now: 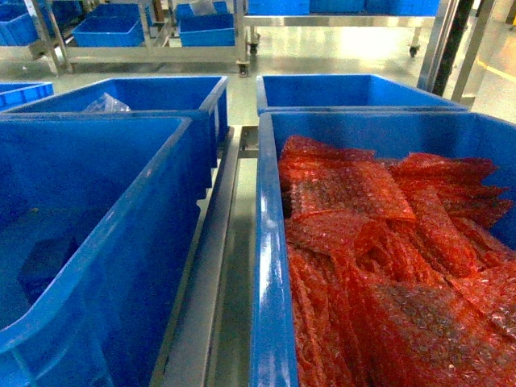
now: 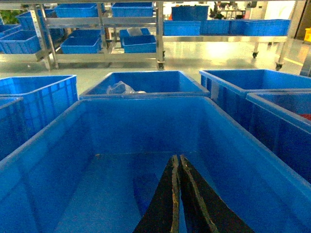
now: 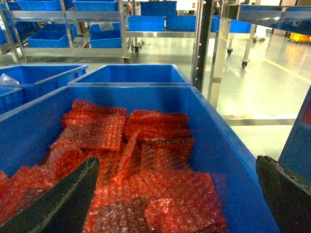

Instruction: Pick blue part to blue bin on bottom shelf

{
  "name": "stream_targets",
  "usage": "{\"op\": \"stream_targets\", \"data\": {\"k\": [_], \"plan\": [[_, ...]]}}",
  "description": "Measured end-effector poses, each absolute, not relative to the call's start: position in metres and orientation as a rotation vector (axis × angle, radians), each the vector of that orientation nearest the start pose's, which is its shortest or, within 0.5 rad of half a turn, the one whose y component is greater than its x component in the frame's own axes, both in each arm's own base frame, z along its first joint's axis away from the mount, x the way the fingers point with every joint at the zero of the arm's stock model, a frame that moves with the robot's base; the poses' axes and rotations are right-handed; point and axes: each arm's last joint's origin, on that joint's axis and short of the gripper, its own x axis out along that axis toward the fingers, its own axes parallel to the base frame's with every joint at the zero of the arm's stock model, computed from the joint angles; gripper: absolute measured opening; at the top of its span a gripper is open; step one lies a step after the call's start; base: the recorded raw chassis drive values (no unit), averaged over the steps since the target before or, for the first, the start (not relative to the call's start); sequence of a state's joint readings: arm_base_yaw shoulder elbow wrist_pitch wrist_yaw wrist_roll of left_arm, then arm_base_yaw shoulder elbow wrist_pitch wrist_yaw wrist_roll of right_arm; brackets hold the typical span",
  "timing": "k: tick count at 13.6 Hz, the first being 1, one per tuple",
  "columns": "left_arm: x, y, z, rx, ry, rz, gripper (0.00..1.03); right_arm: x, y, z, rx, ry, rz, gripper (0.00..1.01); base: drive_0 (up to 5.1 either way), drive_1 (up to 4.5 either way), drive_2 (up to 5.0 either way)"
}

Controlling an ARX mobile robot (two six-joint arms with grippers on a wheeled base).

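One blue part (image 1: 44, 266), dark boxy block, on blue bin (image 1: 137, 242) floor | left fingers (image 2: 171, 194) pressed together | right fingers (image 3: 73, 199) spread wide

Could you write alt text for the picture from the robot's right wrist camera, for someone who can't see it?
A big blue tote filled with crumpled red bubble-wrap sheets, seen from just above. The right gripper has its dark jaws spread wide at the bottom corners. More blue bins and steel shelving stand behind.
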State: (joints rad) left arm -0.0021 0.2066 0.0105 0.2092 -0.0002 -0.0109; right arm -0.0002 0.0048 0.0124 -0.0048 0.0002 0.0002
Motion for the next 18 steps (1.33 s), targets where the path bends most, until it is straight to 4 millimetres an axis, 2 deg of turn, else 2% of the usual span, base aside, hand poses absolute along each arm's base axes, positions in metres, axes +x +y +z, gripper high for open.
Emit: {"op": "stream_targets", "data": {"k": [4, 5, 11, 12, 13, 15, 18], "plan": [[0.098, 0.000, 0.165, -0.010, 0.018, -0.001, 0.02, 0.097, 0.000, 0.167, 0.000, -0.002, 0.000, 0.98, 0.0, 0.00, 0.0], [0.097, 0.000, 0.169, -0.010, -0.019, 0.000, 0.02, 0.097, 0.000, 0.167, 0.000, -0.002, 0.000, 0.98, 0.0, 0.00, 0.0], [0.098, 0.000, 0.166, -0.010, 0.004, -0.001, 0.02, 0.097, 0.000, 0.167, 0.000, -0.003, -0.001, 0.98, 0.0, 0.00, 0.0], [0.098, 0.000, 0.166, -0.010, 0.004, -0.001, 0.08, 0.097, 0.000, 0.167, 0.000, -0.003, -0.001, 0.98, 0.0, 0.00, 0.0], [0.098, 0.000, 0.166, -0.010, 0.004, -0.001, 0.19, 0.097, 0.000, 0.167, 0.000, -0.003, -0.001, 0.98, 0.0, 0.00, 0.0], [0.098, 0.000, 0.166, -0.010, 0.004, -0.001, 0.54, 0.097, 0.000, 0.167, 0.000, -0.003, -0.001, 0.98, 0.0, 0.00, 0.0], [0.098, 0.000, 0.166, -0.010, 0.004, -0.001, 0.90, 0.097, 0.000, 0.167, 0.000, -0.003, -0.001, 0.98, 0.0, 0.00, 0.0]]}}
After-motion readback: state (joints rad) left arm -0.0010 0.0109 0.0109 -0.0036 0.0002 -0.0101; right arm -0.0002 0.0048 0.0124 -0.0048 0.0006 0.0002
